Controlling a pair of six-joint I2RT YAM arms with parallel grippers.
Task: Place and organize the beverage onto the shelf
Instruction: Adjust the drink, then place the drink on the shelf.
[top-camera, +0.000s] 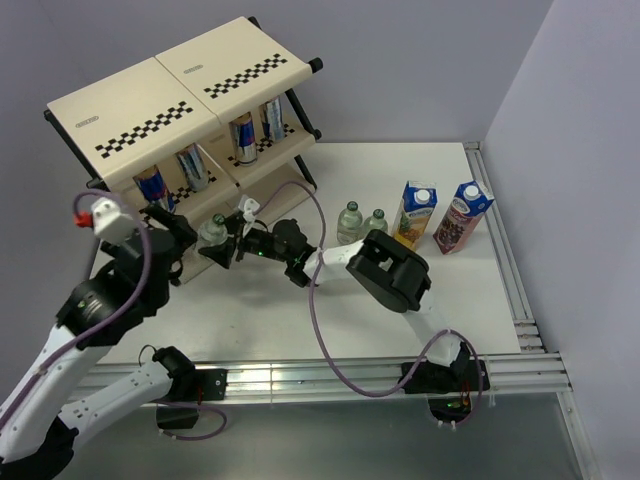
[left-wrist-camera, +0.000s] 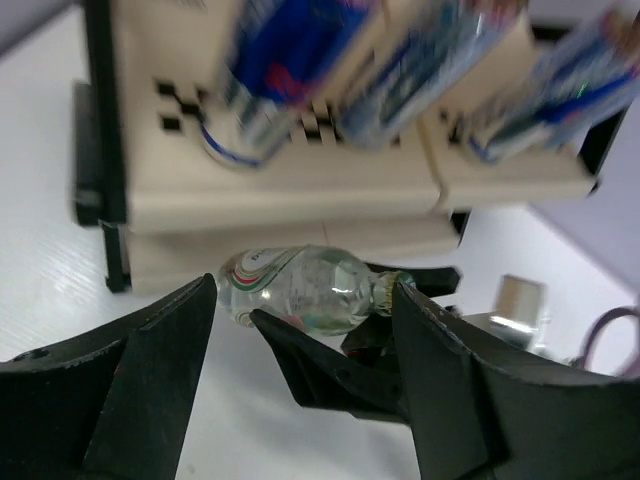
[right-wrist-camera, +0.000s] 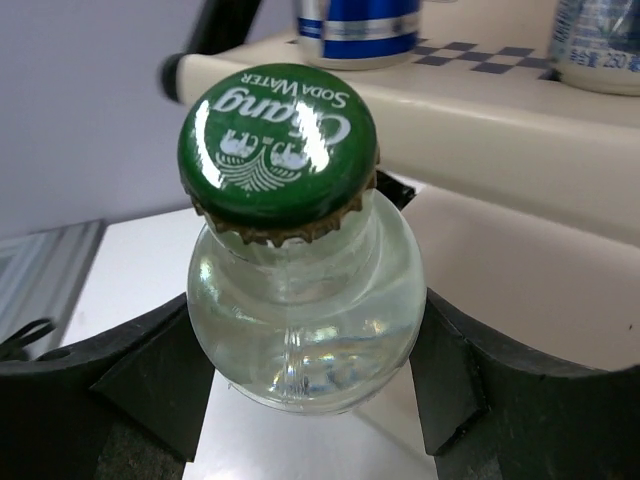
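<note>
Bottle (right-wrist-camera: 300, 290) with the green cap (right-wrist-camera: 277, 150) sits upright, clamped between the fingers of your right gripper (right-wrist-camera: 300, 370), just in front of the shelf's (top-camera: 180, 85) lowest tier. Whether it rests on the table (top-camera: 480, 300) you cannot tell. Your left gripper (left-wrist-camera: 303, 290) is spread wide close beside it, holding nothing. Four cans (top-camera: 192, 165) stand on the middle tier. Two more bottles (top-camera: 349, 222) and both cartons (top-camera: 418, 212) stand on the table, well off to the right.
</note>
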